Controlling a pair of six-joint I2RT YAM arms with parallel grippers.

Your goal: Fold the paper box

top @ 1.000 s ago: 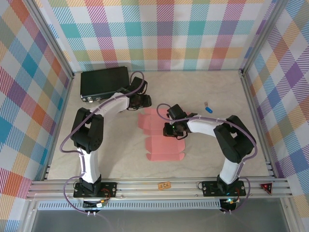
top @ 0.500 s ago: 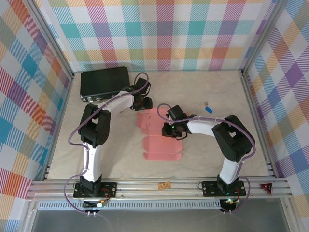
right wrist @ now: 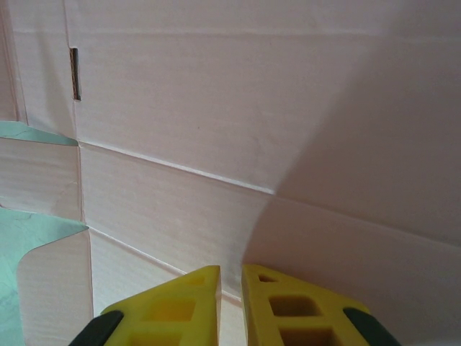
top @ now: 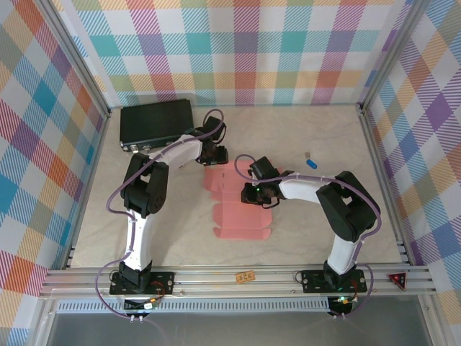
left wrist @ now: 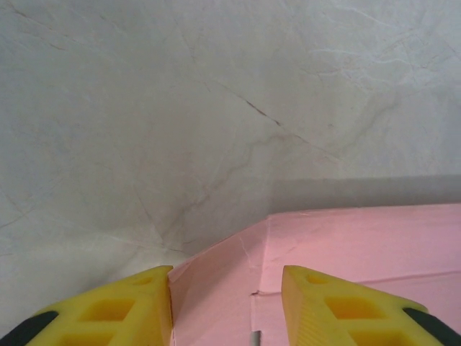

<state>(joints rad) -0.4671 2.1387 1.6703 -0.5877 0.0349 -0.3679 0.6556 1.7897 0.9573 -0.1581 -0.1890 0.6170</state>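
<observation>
Marble-look table [top: 324, 137], plaid walls [top: 245, 50]; pink paper box [top: 241, 216] flat.

place: robot lab test cell, not a home, shop or office
enclosure: desk [top: 324, 231] boxed in by an aluminium extrusion frame [top: 238, 277], with posts at the far corners
backdrop: printed plaid panels [top: 245, 50] on three sides, flat and bare
hardware: left arm [top: 140, 194] and right arm [top: 338, 209] bolted on black base plates [top: 140, 282] at the front rail
wiring: loose purple cable [top: 108, 209] looped along each arm
tooling: yellow moulded fingers [left wrist: 122, 310] on the left gripper [left wrist: 227, 277] and the right gripper [right wrist: 230, 277]
surface: pale marbled sheet, sparse, black hard case [top: 155, 122] at far left
</observation>
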